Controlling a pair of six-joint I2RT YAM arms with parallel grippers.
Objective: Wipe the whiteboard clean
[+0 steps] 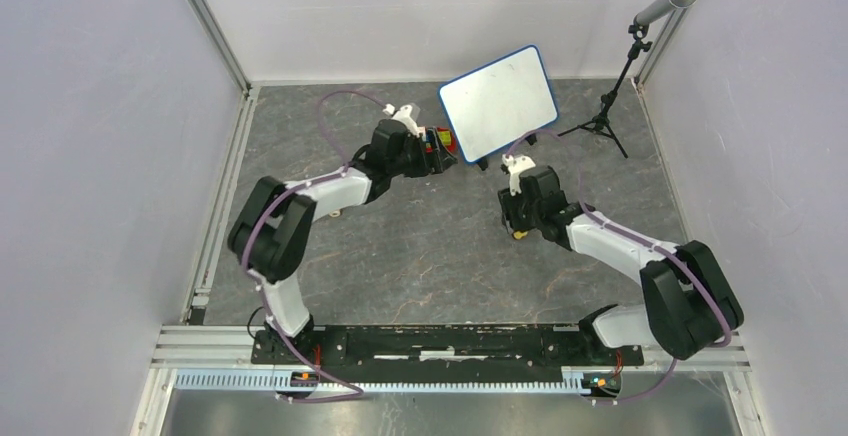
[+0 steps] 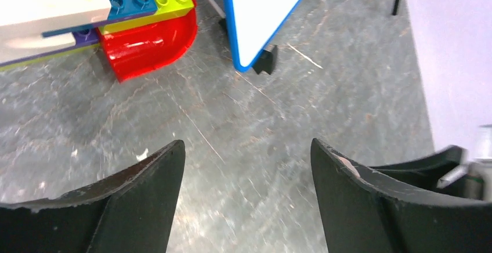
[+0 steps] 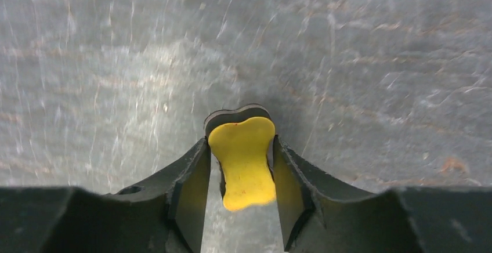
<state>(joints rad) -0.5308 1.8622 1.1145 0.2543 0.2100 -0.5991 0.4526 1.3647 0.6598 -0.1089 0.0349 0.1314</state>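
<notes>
Starting left: left gripper spread wide and empty, moving just beside the duplo blocks and the whiteboard near corner. Whiteboard propped at 12 o'clock in the top view, long axis roughly 8 to 2. Right gripper pinching a yellow eraser, farther off, whiteboard at its 12 o'clock. Guessing a straight push forward next.

Toy brick stack on grey table; microphone stand far right corner.
</notes>
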